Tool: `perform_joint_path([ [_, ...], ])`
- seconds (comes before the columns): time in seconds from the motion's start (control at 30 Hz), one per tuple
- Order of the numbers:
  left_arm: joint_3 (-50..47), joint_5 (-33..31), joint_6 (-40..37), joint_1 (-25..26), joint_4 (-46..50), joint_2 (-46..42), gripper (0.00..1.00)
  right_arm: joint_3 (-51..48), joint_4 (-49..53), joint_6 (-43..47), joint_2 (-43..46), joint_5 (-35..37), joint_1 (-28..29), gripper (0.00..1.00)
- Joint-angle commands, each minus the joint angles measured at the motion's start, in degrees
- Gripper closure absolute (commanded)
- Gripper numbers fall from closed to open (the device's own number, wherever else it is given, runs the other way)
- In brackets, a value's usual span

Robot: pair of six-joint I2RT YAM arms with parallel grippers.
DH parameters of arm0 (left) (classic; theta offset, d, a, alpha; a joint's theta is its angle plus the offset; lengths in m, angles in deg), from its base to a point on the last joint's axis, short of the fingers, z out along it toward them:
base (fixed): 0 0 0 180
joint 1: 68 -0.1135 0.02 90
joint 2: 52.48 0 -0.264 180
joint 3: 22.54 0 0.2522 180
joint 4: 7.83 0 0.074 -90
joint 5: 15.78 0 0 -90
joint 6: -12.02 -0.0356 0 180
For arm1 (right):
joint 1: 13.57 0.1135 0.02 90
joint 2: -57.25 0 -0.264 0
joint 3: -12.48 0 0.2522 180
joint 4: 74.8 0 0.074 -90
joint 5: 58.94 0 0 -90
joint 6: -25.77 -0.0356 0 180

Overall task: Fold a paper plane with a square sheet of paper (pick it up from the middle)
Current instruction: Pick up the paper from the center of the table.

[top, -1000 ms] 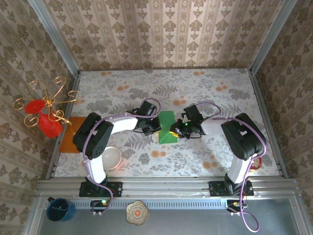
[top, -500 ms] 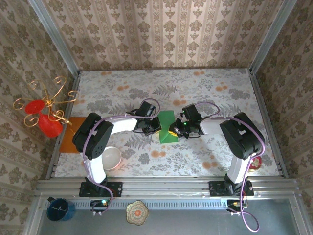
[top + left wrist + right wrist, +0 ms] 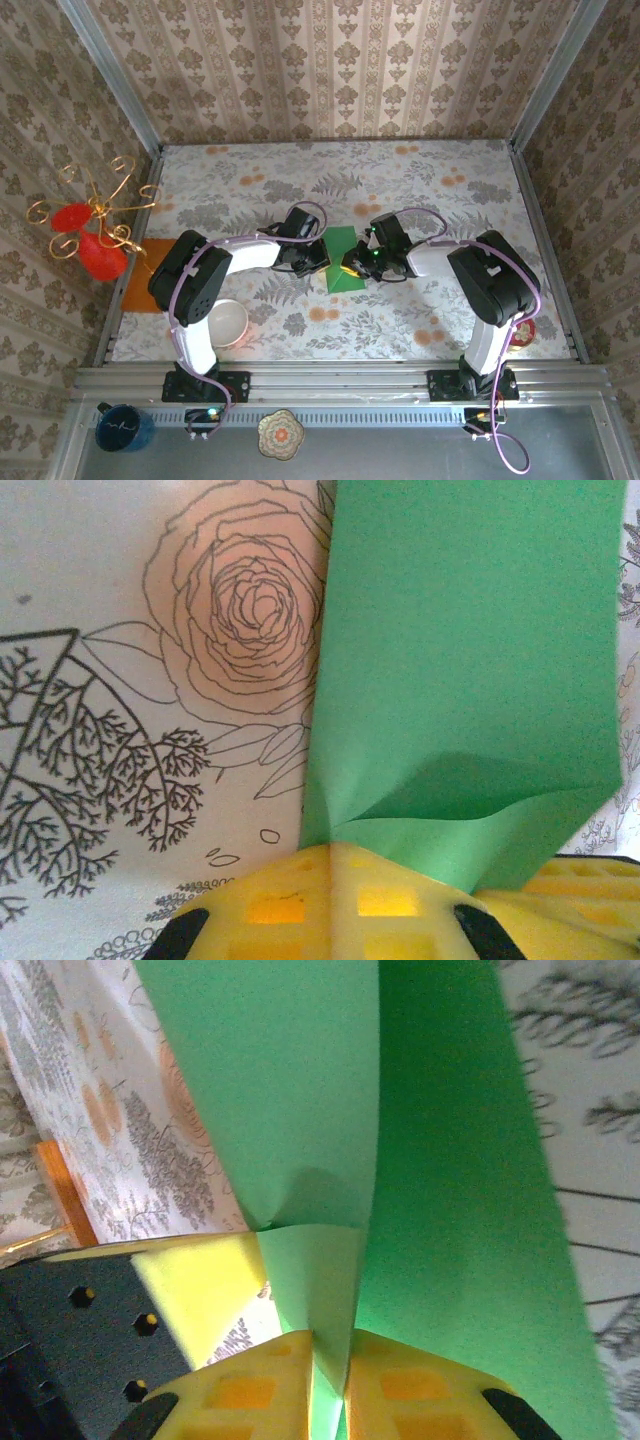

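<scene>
Left jaws: clamped together on the 9 o'clock edge of the square sheet of paper [image 3: 341, 272].
Right jaws: closing on the raised fold along its middle.
Sheet location: mid-worktop [image 3: 430, 190], buckled at both my grippers.
Handling: light, limp, creases readily; I judge that gentle edge pinches suit it.

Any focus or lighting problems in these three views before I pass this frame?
Top external: even light, sharp, no glare on the green paper. Left wrist: table print fairly crisp, paper grainy, the left claw soft and glowing at the bottom edge. Right wrist: table print smeared at right, paper half bright, half shaded, right claw out of focus.
</scene>
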Motion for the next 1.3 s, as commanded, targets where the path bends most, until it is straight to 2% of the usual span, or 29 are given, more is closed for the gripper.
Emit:
perform_joint_path([
  [0.0, -1.4, -0.7, 0.9, -0.1, 2.3, -0.8, 0.93, -1.1, -2.8, -1.0, -1.1, 0.0, 1.0, 0.83],
  [0.2, -1.1, -0.6, 1.0, -0.1, 2.5, -1.6, 0.92, -1.3, -3.0, -0.9, -1.6, 0.3, 1.0, 0.85],
  [0.33, -1.7, 0.0, 1.9, -0.2, 2.5, -3.7, 0.86, -1.3, -2.7, -0.2, -1.2, 0.8, 1.0, 0.90],
  [0.47, -2.8, -1.2, 1.9, -1.2, 4.1, -8.5, 0.75, -1.6, -2.2, 1.5, 0.7, 1.8, 0.7, 0.94],
  [0.63, -7.8, -1.1, 2.3, -4.1, 1.0, -16.6, 0.59, -2.3, -4.1, 4.1, 5.4, 2.3, -0.6, 0.97],
  [0.73, -11.6, 0.3, 2.5, -5.7, -3.3, -21.7, 0.48, -2.9, -7.7, 4.2, 8.1, 0.2, -1.7, 0.97],
  [0.9, -16.4, 3.0, 3.0, -6.2, -11.8, -28.2, 0.22, -2.1, -14.1, 1.4, 11.3, -5.5, -3.7, 0.98],
  [1.1, -20.2, 10.1, 8.2, -6.2, -30.1, -28.7, 0.11, -0.6, -21.6, -3.9, 12.5, -10.3, -4.5, 0.97],
  [1.27, -20.7, 12.9, 11.6, -5.6, -38.9, -26.2, 0.05, 0.7, -25.8, -7.6, 12.7, -12.7, -4.6, 0.97],
])
